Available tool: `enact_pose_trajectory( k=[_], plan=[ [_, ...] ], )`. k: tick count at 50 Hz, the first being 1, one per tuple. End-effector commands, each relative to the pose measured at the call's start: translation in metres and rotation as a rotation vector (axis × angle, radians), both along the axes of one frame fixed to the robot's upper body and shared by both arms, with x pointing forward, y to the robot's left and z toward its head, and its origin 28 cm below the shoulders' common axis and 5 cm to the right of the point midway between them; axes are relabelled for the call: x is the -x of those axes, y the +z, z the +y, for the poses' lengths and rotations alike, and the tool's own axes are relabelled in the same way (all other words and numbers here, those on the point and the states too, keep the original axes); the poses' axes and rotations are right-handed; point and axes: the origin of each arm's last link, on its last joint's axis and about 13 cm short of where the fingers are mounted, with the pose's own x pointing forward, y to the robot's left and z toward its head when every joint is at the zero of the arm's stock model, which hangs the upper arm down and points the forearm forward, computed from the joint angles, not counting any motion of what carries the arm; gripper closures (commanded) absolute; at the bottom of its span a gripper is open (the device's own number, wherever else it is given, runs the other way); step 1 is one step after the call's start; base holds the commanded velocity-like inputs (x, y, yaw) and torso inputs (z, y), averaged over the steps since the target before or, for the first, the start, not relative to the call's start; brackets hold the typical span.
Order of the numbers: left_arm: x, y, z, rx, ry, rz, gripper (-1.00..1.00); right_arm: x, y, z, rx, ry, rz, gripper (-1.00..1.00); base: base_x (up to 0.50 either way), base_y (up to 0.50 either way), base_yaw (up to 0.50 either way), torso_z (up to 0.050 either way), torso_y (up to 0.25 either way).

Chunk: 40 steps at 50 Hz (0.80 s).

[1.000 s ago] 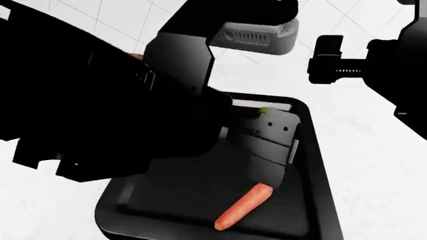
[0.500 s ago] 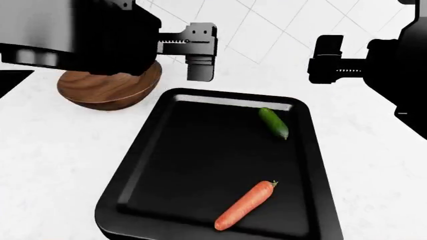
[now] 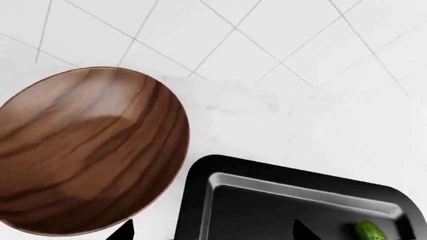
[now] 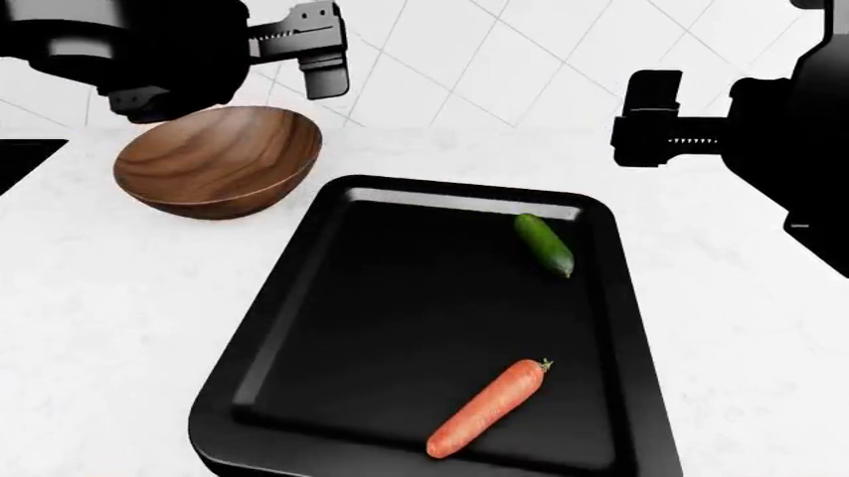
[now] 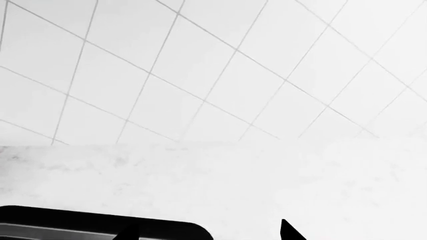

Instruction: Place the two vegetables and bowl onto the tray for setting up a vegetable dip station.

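Wooden bowl (image 4: 219, 161) is the one piece not on the glossy black tray (image 4: 265, 343): it sits on the white counter (image 4: 106, 298) just off the tray's far left corner, a narrow strip of counter showing between them in the left wrist view. The carrot (image 4: 487, 406) lies at the tray's near end and the cucumber (image 4: 544, 243) near its far right, so the middle and left of the tray are bare. The left gripper (image 4: 318, 52) hangs above the bowl's far side with its fingers spread and nothing between them; the right gripper (image 4: 653, 117) is raised off to the right, holding nothing that shows, and whether it is parted I cannot tell. To do the bowl well, I would bring the left fingers down astride the rim on the side nearest the tray, one inside and one outside, close firmly, lift enough to clear the raised edge, and set it on the bare left half, away from both vegetables.
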Motion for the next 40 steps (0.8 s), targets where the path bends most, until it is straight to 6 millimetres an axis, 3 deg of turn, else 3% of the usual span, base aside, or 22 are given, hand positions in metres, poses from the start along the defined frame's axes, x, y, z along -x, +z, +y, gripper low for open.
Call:
enact_pose_trajectory(
  k=[1,14,28,40],
  plan=[
    [-0.025,-0.01,0.014,0.036,0.082,0.054,-1.0,0.0,0.0,0.0,0.001,0.0,0.001,-1.0,0.0,0.0,0.0,0.0,0.0],
    [-0.041,-0.018,0.032,0.099,0.154,0.083,-1.0,0.0,0.0,-0.001,0.0,-0.002,0.001,-1.0,0.0,0.0,0.0,0.0,0.0],
    [-0.041,0.013,0.055,0.157,0.235,0.017,-1.0,0.0,-0.001,-0.001,0.001,-0.004,0.002,-1.0,0.0,0.0,0.0,0.0,0.0],
    [-0.05,-0.006,0.081,0.231,0.285,0.058,-1.0,0.0,-0.002,0.0,0.001,-0.003,0.006,-1.0,0.0,0.0,0.0,0.0,0.0]
  ],
)
